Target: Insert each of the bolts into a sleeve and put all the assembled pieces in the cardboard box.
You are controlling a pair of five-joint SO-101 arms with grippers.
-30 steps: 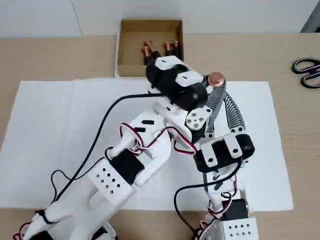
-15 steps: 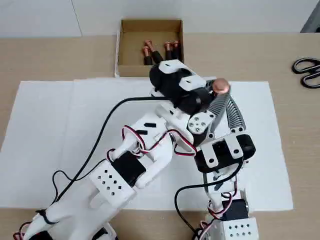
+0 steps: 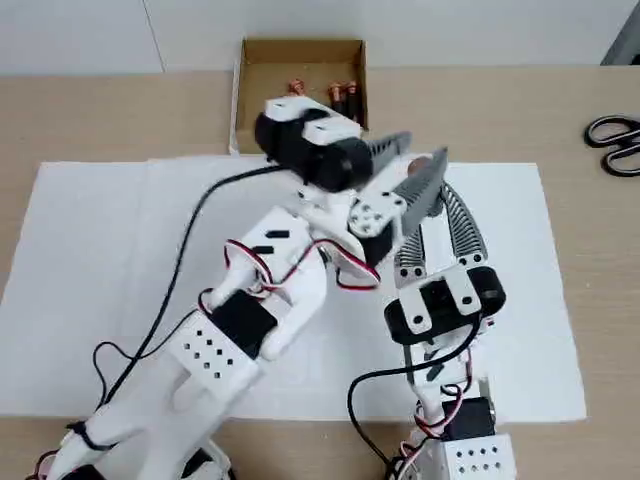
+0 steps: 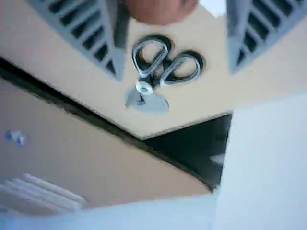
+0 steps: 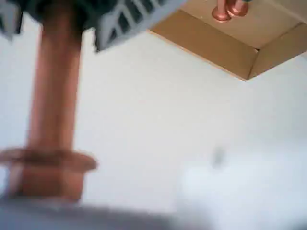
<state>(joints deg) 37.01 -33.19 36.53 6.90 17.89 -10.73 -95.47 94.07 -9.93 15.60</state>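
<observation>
the left arm point(image 3: 300, 150) hides part of the cardboard box point(image 3: 300, 45), and the picture's edge cuts the scissors point(image 3: 612, 133).

Scissors point(image 3: 612, 143), black handles, lie on the wood table point(image 3: 120, 110) at its far right edge, well apart from the white paper point(image 3: 100, 260). Paper covers most of the table's middle. Left wrist view: same scissors point(image 4: 165, 64) near a table edge.
</observation>
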